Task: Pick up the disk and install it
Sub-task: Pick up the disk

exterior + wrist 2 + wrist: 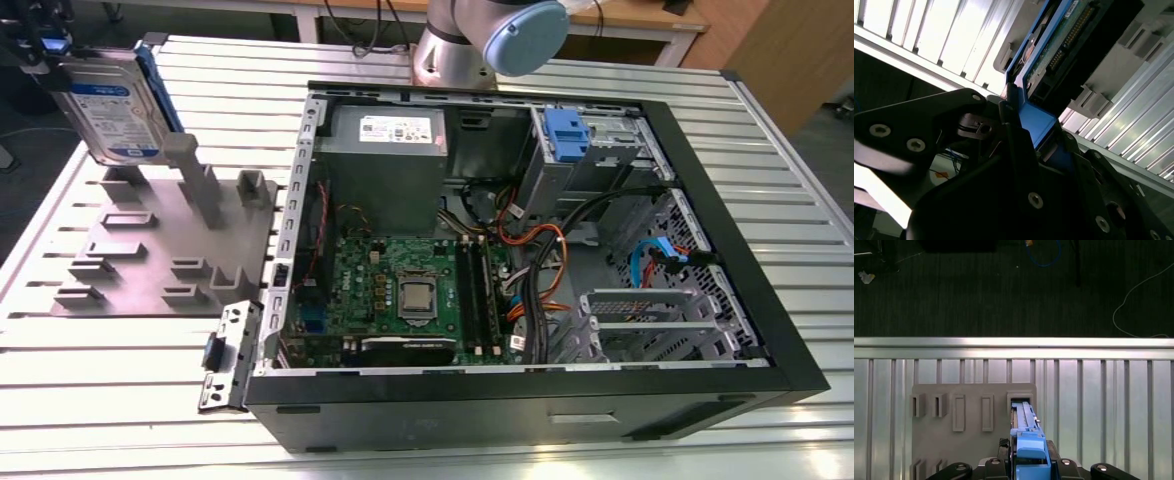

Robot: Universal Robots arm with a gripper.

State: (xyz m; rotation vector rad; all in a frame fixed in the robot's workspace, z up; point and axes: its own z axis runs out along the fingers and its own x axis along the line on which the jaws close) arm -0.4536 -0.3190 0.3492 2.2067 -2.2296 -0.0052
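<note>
Since the gripper (1030, 466) is closed tight on just the blue bracket end of the disk (118, 105), which hangs upright at ten o'clock in the exterior view over the grey holder (134, 250), I'd worry it tilts or slips out in transit. The exterior view has the open computer case (534, 400) at four o'clock from it; the first wrist view looks down the disk's edge onto the holder instead.

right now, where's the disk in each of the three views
exterior view: the disk stands upright at the exterior view's far left, above the grey fixture plate.
first wrist view: the disk is edge-on, held in the gripper, over the plate.
second wrist view: the disk is close up, circuit side showing, the plate behind it.
shared landmark: the grey fixture plate.
</note>
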